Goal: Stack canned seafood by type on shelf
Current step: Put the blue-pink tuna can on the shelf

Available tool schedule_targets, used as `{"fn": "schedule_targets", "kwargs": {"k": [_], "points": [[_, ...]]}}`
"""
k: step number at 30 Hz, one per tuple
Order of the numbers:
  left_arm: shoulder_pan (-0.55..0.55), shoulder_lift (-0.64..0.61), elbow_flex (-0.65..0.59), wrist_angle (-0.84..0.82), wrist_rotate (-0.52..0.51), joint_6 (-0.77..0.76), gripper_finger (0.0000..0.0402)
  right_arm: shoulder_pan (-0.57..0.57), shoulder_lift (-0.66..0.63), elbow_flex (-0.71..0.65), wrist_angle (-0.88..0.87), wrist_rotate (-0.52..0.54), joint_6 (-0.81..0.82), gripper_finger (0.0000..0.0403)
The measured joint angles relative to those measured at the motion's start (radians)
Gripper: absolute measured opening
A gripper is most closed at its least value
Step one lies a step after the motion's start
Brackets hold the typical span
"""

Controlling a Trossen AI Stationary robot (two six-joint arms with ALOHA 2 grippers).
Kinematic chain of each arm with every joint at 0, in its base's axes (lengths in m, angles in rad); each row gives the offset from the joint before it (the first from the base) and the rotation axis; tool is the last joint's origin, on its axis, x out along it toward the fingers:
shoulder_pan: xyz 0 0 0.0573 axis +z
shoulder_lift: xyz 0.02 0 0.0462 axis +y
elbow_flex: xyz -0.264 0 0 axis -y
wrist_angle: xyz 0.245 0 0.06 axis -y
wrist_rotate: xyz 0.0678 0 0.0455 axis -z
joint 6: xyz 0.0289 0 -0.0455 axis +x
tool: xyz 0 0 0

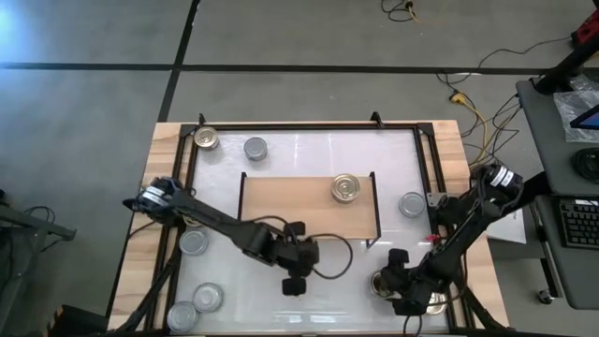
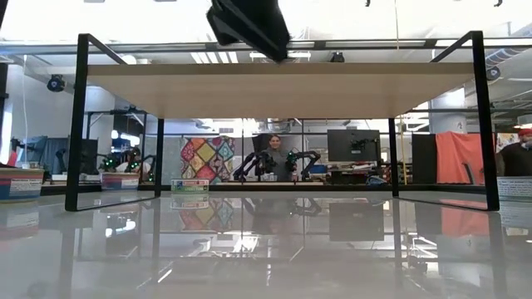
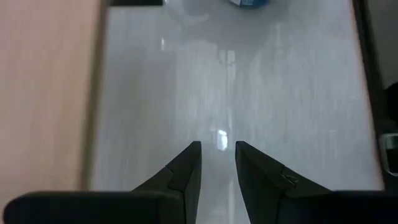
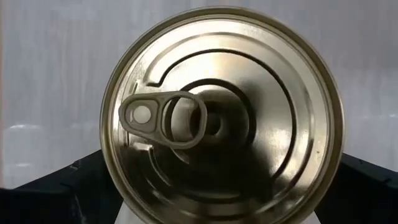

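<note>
Right gripper (image 1: pixel 409 292) is set around a round gold ribbed-top tin with a pull tab (image 4: pixel 221 121), between its open fingers on the white tabletop (image 1: pixel 309 154). Beyond it stands the light-wood shelf (image 1: pixel 281 201); left gripper (image 1: pixel 295 281) hovers nearby, fingers slightly parted.

Right wrist view: gold-top can (image 4: pixel 221 118) fills the frame, bottom edge cut off; right hand's fingers (image 4: pixel 56 186) only dark wedges at lower corners, so grip can't be judged. High view: that can mostly hidden under right hand (image 1: pixel 405 290), lower right. Two silver cans at bottom left, one (image 1: pixel 182 319) clipped by frame edge. Left wrist view: blue-ish object (image 3: pixel 249 2) cut off at top centre, possibly a can. Low view: shelf (image 2: pixel 274 90) top not visible, only underside; dark arm part (image 2: pixel 248 25) cut off at top. Person (image 2: pixel 273 151) in background too small to tell detail.
</note>
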Motion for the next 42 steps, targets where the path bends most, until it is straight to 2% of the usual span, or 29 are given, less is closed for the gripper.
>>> {"fn": "schedule_targets", "kwargs": {"k": [3, 12, 20, 27, 35, 40, 42], "points": [[-0.035, 0.042, 0.000, 0.073, -0.043, 0.009, 0.0084, -0.010, 0.032, 0.026, 0.026, 0.065, -0.041, 0.0400], [-0.144, 0.075, -0.004, 0.223, -0.121, 0.009, 0.0084, -0.028, 0.069, 0.108, 0.034, 0.083, -0.086, 0.0400], [-0.190, 0.164, -0.020, 0.461, -0.126, 0.005, 0.0084, -0.027, 0.086, 0.166, 0.032, 0.101, -0.032, 0.0400], [-0.191, 0.269, -0.020, 0.574, -0.121, -0.004, 0.0084, -0.028, 0.116, 0.169, 0.036, 0.139, 0.018, 0.0400], [-0.186, 0.343, 0.021, 0.590, -0.154, 0.032, 0.0084, -0.027, 0.158, 0.169, 0.057, 0.156, 0.041, 0.0400], [-0.180, 0.355, 0.023, 0.584, -0.267, 0.026, 0.0084, -0.027, 0.180, 0.168, 0.129, 0.174, 0.009, 0.0400], [-0.178, 0.355, 0.022, 0.588, -0.279, 0.025, 0.0084, -0.027, 0.186, 0.168, 0.142, 0.190, -0.006, 0.0400]]}}
